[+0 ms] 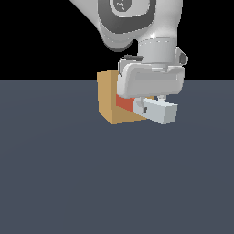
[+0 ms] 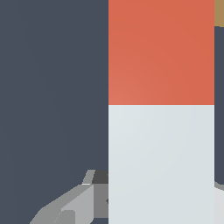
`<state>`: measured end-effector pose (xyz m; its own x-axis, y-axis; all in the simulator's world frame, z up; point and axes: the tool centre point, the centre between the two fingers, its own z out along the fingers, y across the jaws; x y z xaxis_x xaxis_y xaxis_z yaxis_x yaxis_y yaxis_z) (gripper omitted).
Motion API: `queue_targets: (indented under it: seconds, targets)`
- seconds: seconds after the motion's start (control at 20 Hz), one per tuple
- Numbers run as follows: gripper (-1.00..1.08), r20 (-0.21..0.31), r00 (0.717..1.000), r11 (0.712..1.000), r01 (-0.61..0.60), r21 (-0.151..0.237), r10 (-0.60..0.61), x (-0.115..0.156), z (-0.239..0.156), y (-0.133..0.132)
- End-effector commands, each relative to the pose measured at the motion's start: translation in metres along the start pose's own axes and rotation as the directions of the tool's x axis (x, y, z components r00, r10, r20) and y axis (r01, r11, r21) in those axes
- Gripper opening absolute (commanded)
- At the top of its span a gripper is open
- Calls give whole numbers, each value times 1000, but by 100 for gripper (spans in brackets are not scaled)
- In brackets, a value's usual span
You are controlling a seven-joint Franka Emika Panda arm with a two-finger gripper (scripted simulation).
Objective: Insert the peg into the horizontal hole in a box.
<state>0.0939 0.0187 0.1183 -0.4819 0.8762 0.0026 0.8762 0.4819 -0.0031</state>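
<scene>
My gripper (image 1: 147, 106) is clamped on the long red-and-white square peg (image 1: 157, 111), holding it flat. Its red end points at the plain tan cardboard-coloured box (image 1: 109, 98), so it can slide in sideways. I can't see the hole.

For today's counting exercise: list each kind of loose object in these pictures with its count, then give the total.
Peg (red and white bar, held in the claw): 1
Box (tan cube): 1
Total: 2
</scene>
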Motion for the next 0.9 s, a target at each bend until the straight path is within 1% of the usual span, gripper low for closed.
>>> queue_targets:
  seconds: [0.0,0.4,0.85]
  targets:
    - [-100,2,999,999,-36,-4,36,9,-11,10]
    - [-100,2,995,995,-100,-3,100,25,-27,29]
    - [-100,2,994,994,-110,-3,110,27,-30,33]
